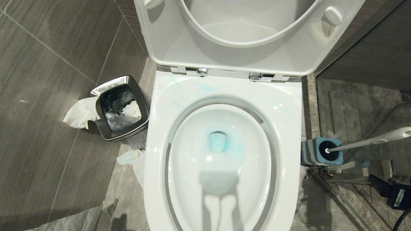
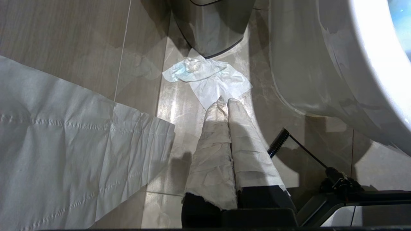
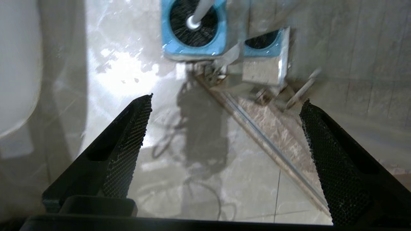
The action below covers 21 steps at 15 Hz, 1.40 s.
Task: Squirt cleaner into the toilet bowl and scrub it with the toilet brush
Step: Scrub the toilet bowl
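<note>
right claw (image 3: 226,102) spread wide – toilet brush (image 3: 200,12) ahead of it, untouched.

Bin (image 1: 120,107) left of toilet bowl (image 1: 221,154); brush holder (image 1: 321,152) right.

This is a bathroom, a small toilet room by the look of it. A white ceramic toilet bowl (image 1: 221,154) fills the middle of the head view, its seat and lid (image 1: 247,35) raised on chrome hinges, with blue-tinted water in the basin and faint blue smears on the rim. Large grey-brown tiles (image 1: 54,57) cover the floor and wall. A small square steel bin (image 1: 120,107) with a liner stands just beside the bowl on the left, with tissue paper (image 1: 80,112) hanging at its edge and more lying on the floor. On the right, a toilet brush (image 1: 369,141) sits in a blue-and-grey holder (image 1: 316,157) on the floor.
</note>
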Tool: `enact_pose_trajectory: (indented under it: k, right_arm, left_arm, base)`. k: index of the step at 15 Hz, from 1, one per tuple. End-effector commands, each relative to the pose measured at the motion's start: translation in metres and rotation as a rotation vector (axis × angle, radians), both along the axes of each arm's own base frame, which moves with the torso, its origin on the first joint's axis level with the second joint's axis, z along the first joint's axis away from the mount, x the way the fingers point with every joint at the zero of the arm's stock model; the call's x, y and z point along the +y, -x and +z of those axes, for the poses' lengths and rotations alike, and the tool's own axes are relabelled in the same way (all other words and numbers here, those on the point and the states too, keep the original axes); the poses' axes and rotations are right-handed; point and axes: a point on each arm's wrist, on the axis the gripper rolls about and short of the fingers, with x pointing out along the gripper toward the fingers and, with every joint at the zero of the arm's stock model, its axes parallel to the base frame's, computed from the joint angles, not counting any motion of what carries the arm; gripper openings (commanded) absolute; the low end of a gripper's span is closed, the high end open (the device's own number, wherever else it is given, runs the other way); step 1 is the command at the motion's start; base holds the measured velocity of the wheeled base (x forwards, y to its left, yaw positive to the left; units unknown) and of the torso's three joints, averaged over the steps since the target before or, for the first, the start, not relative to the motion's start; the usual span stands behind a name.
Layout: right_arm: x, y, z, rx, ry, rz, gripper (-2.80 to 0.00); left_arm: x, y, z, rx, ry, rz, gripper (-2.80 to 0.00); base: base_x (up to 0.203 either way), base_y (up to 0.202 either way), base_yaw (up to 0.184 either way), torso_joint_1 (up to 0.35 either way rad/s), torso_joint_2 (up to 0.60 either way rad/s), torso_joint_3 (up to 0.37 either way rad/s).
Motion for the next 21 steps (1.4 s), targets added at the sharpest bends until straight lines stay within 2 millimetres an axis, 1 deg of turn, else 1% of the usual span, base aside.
enact_pose_trajectory:
  k: [1, 4, 6, 7, 9, 12, 21]
  right_arm:
    - [-0.012, -0.018, -0.01, 0.035, -0.003, -0.024, 0.0]
    - [-0.026, -0.04, -0.005, 0.012, 0.041, -0.005, 0.0]
    - [-0.031, -0.053, -0.005, 0.011, 0.058, 0.049, 0.0]
    - [-0.031, -0.056, -0.005, 0.009, 0.068, 0.075, 0.0]
    - [-0.032, -0.062, -0.003, -0.002, 0.077, 0.123, 0.0]
    - [-0.033, -0.068, 0.0, -0.007, 0.134, 0.17, 0.0]
    - [-0.035, -0.072, 0.005, -0.031, 0.125, 0.151, 0.0]
  left_arm:
    - [0.0, 0.0, 0.0, 0.0, 0.0, 0.0, -2.8]
    - [0.0, 0.0, 0.0, 0.002, 0.0, 0.0, -2.8]
    - [0.0, 0.0, 0.0, 0.001, 0.0, 0.0, -2.8]
    - [0.0, 0.0, 0.0, 0.002, 0.0, 0.0, -2.8]
    - [0.0, 0.0, 0.0, 0.002, 0.0, 0.0, -2.8]
    - [0.0, 0.0, 0.0, 0.002, 0.0, 0.0, -2.8]
    - [0.0, 0.0, 0.0, 0.001, 0.0, 0.0, -2.8]
  base:
    - [0.0, 0.0, 0.0, 0.0, 0.0, 0.0]
    - [0.0, 0.0, 0.0, 0.0, 0.0, 0.0]
    - [0.0, 0.0, 0.0, 0.0, 0.0, 0.0]
    - [0.0, 0.0, 0.0, 0.0, 0.0, 0.0]
    - [0.0, 0.0, 0.0, 0.0, 0.0, 0.0]
    - [0.0, 0.0, 0.0, 0.0, 0.0, 0.0]
    - [0.0, 0.0, 0.0, 0.0, 0.0, 0.0]
